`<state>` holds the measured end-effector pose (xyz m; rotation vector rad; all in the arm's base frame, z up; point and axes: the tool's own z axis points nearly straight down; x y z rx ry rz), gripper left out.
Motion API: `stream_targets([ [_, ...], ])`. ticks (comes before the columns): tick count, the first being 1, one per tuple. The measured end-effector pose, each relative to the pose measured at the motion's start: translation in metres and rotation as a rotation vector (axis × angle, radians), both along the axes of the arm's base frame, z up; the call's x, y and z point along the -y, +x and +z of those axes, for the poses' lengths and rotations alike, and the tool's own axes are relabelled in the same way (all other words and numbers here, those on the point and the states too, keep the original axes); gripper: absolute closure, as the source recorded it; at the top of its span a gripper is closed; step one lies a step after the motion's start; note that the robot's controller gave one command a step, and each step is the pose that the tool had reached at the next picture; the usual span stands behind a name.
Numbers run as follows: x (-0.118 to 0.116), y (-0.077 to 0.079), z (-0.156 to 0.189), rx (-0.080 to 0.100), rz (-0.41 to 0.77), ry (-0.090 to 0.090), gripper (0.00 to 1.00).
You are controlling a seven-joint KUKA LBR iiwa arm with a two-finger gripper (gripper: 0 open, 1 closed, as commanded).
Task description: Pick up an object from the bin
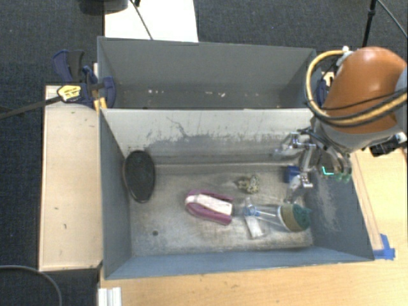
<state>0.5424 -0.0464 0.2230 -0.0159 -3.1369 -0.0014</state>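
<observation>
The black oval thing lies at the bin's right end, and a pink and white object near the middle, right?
Not quite. In the camera view the black oval thing lies at the left end of the bin; the pink and white object is indeed near the middle.

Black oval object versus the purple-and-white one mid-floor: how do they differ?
The black oval object is plain and dark; the purple-and-white object is two-toned. The black one's long side runs toward the back wall; the purple one lies crosswise. Both are rounded, oblong, and rest on the bin floor.

Grey bin (167,238): black oval (139,175), purple packet (209,208)
</observation>
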Motion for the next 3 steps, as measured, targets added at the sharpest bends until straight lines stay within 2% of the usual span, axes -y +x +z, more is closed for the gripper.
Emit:
stream_targets([
  [1, -0.008, -0.028, -0.152, 0.014, 0.145, -0.001, 0.00],
  [2, -0.008, -0.025, -0.147, 0.025, 0.148, -0.002, 1.00],
  [3, -0.009, -0.009, -0.021, 0.014, 0.128, -0.002, 1.00],
])
